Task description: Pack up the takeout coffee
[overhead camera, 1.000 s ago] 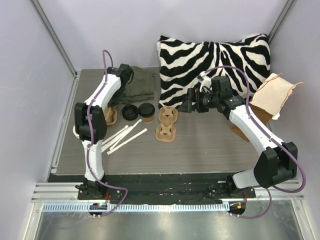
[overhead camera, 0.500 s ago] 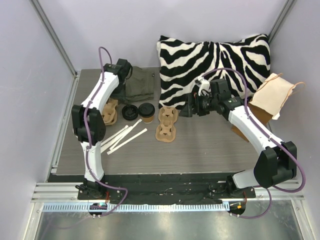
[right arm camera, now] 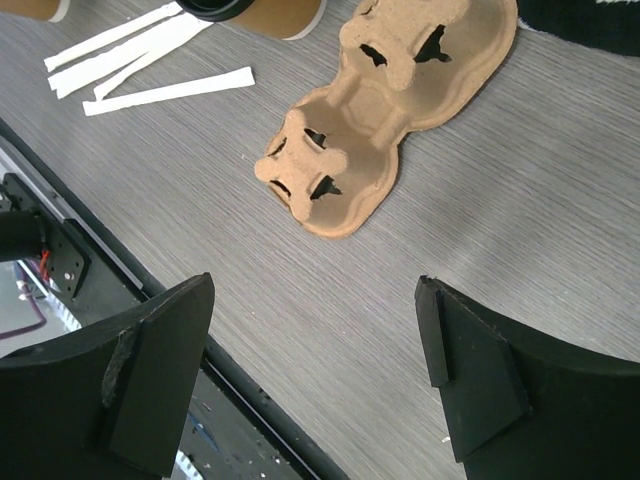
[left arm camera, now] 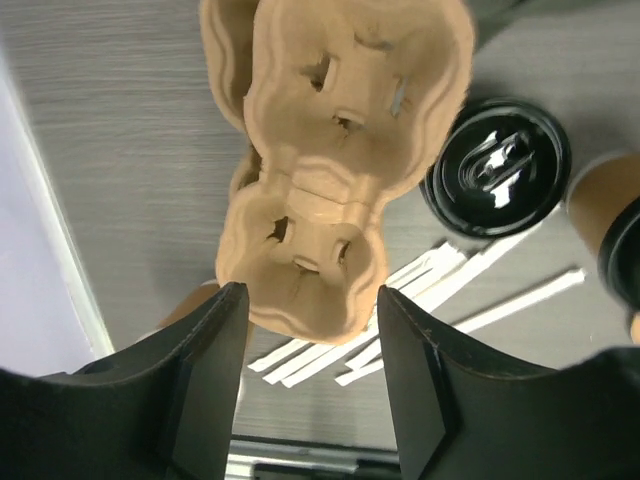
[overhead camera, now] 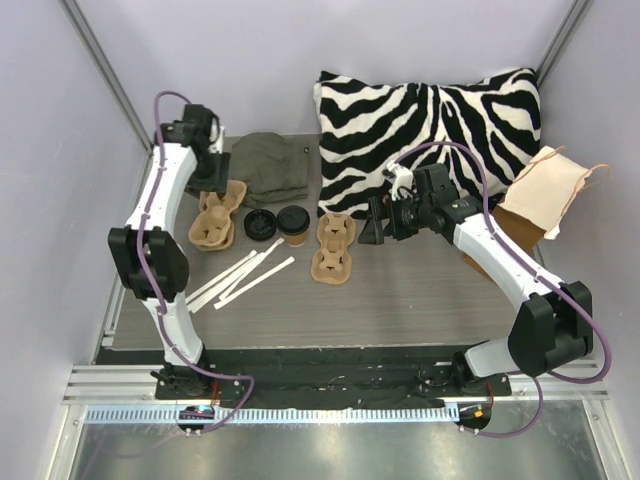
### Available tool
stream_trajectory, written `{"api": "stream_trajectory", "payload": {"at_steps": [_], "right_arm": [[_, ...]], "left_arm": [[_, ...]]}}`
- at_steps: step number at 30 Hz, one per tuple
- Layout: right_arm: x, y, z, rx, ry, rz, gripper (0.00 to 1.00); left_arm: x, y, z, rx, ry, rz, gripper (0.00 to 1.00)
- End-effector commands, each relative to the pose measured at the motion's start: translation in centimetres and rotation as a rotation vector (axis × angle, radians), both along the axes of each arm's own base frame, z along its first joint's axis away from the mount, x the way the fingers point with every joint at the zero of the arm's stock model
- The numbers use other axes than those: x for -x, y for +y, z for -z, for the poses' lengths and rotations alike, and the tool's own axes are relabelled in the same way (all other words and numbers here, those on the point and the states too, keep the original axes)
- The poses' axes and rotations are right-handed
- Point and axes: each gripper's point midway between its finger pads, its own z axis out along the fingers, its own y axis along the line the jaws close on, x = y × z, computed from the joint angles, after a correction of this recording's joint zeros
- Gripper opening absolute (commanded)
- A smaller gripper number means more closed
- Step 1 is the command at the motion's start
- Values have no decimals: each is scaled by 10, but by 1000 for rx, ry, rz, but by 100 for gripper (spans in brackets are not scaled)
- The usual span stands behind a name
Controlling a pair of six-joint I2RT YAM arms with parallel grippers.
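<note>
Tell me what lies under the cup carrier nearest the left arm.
The edge of a second pulp carrier shows under the top carrier, slightly offset. The table beneath the pair is covered, so anything else there cannot be seen.

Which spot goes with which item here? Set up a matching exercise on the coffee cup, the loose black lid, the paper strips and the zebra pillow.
Things:
1. coffee cup
2. loose black lid
3. paper strips
4. zebra pillow

Places:
a. closest to the near edge of the table
b. at the back right
c. just left of the middle carrier
d. between the cup and the left carrier

Pairs: 1-c, 2-d, 3-a, 4-b
</note>
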Motion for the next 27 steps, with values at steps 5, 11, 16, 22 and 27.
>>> {"api": "stream_trajectory", "payload": {"at_steps": [5,11,16,22,27], "right_arm": [[0,5,-1,3,-20,-47,91],[-4,6,1,5,-10,-44,91],[-7,8,3,7,0,-46,90],[-9,9,4,8,11,-48,90],[-9,10,7,10,22,-52,90]], "left_arm": [[1,44,17,227,90,256,61],[5,50,46,310,160,296,59],[0,45,59,341,163,323,57],[-9,46,81,351,183,309,55],[-7,44,94,357,203,304,52]]}}
